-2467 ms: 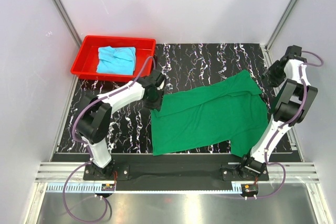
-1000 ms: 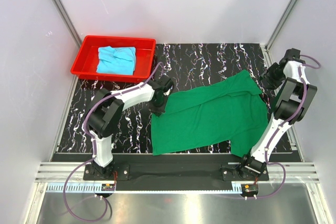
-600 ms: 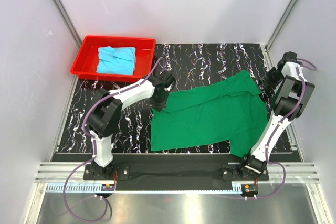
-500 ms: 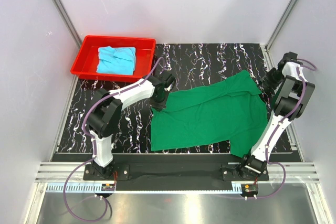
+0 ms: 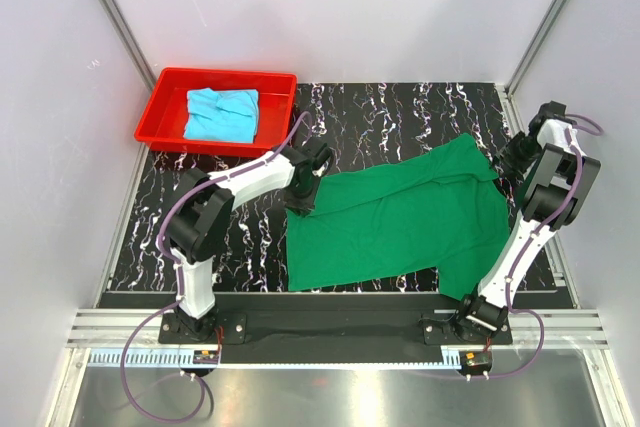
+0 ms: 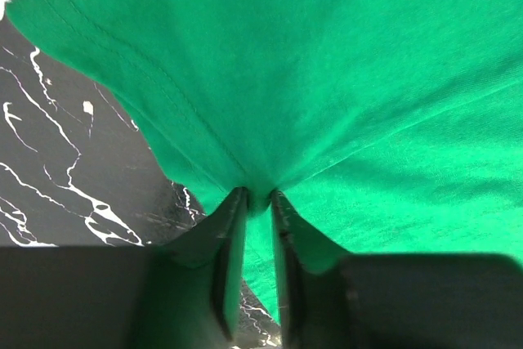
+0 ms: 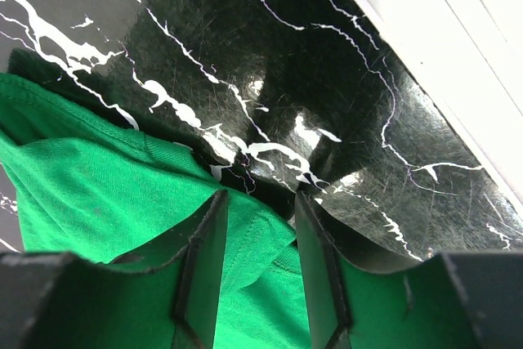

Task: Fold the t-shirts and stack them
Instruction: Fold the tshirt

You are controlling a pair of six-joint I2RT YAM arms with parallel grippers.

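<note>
The dark green t-shirt (image 5: 400, 219) lies spread on the black marbled mat. My left gripper (image 5: 303, 187) is at its upper left corner. In the left wrist view the left gripper (image 6: 257, 197) is shut on a pinch of the green t-shirt (image 6: 327, 79). My right gripper (image 5: 512, 159) is at the shirt's far right edge. In the right wrist view the right gripper (image 7: 260, 199) is open, its fingers astride a hemmed edge of the green cloth (image 7: 98, 194). The light cyan-blue t-shirt (image 5: 222, 114) lies crumpled in the red tray (image 5: 160, 97).
The red tray stands at the mat's back left corner. White walls and metal frame posts enclose the mat (image 5: 400, 112) on three sides; the right wall rail (image 7: 441, 30) is close to my right gripper. The arm bases stand at the near edge.
My left gripper has stayed at the green shirt's upper left corner. My right gripper has come down to the shirt's right edge.
</note>
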